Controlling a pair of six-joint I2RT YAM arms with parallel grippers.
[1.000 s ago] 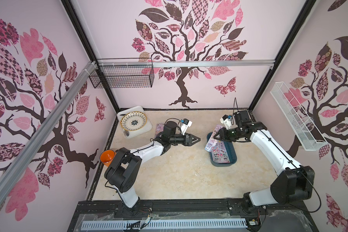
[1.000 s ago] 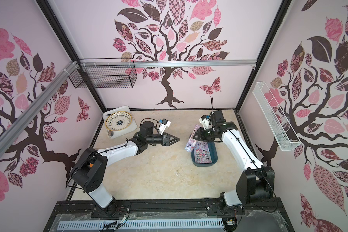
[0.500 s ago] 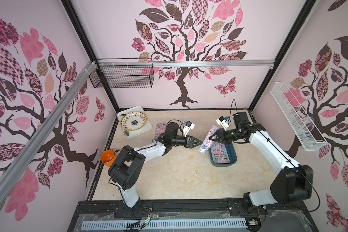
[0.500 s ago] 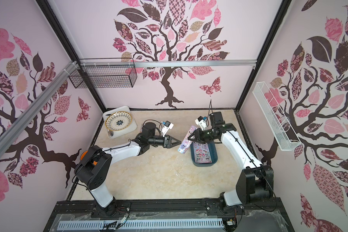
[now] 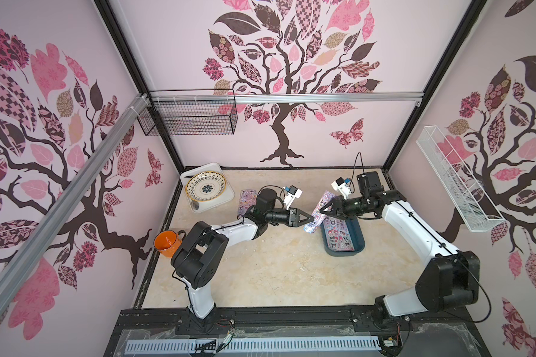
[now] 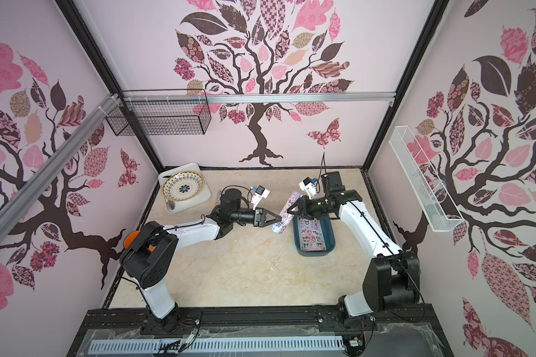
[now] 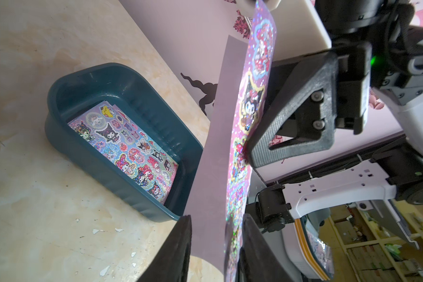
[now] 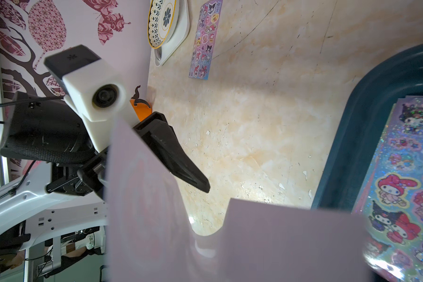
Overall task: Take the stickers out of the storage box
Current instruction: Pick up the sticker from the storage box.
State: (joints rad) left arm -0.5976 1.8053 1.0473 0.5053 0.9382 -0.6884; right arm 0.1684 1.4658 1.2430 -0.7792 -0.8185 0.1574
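The right end effector [image 5: 322,212] grips one sheet [image 5: 324,199] of stickers in mid-air, above the far left corner of the box [image 5: 360,239]. The sheet hangs tilted, its upper end far and to the right, its lower end near and to the left, clear of the tabletop [image 5: 276,272]. In the left wrist view a black finger of the right end effector presses on the printed face at mid-length, and the plain lilac back [image 7: 220,146] shows beside it.

The left end effector [image 5: 311,218] reaches in from the left, and its fingers [image 7: 181,249] stand on either side of the sheet's lower end. I cannot tell whether they are clamped on it or only close beside it.

The box sits right of centre on the tabletop, and more stickers [image 5: 341,236] lie flat inside it, printed side up. A loose sheet [image 5: 246,201] lies flat on the tabletop at the far left, partly behind the left arm, just right of a white tray [image 5: 220,168] that carries a patterned plate [image 5: 205,186]. An orange mug [image 5: 167,244] stands at the left edge.
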